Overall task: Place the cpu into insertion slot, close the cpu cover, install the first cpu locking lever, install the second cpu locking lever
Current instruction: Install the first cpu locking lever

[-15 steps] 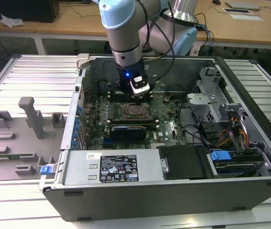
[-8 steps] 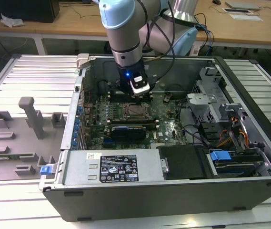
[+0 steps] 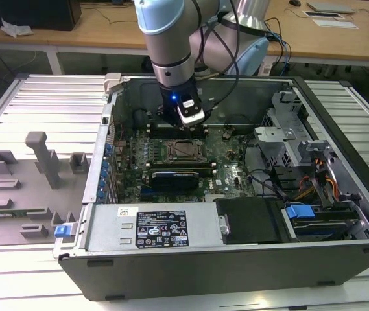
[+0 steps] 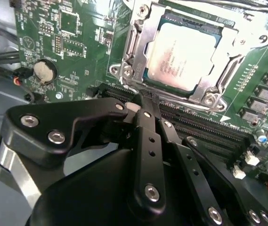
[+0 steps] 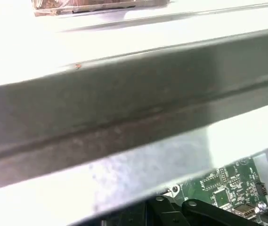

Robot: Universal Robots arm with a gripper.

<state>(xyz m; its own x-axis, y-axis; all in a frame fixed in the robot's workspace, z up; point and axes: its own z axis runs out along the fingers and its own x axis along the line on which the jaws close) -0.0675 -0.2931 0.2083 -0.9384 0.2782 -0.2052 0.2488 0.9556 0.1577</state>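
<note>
One cpu seated in insertion slot, just beyond end effector

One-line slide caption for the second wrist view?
Gripper shut beside the socket, chip seated under the closed metal cover on the green board.

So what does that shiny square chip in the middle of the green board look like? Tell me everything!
The cpu is a flat square chip with a pale, silvery metal top carrying faint print. It lies flat in the insertion slot on the green board. The cpu cover, a thin metal frame with a big square window, lies down around it, so the chip's top shows through. In the second wrist view the tool sits beside the socket, apart from the chip.
</note>
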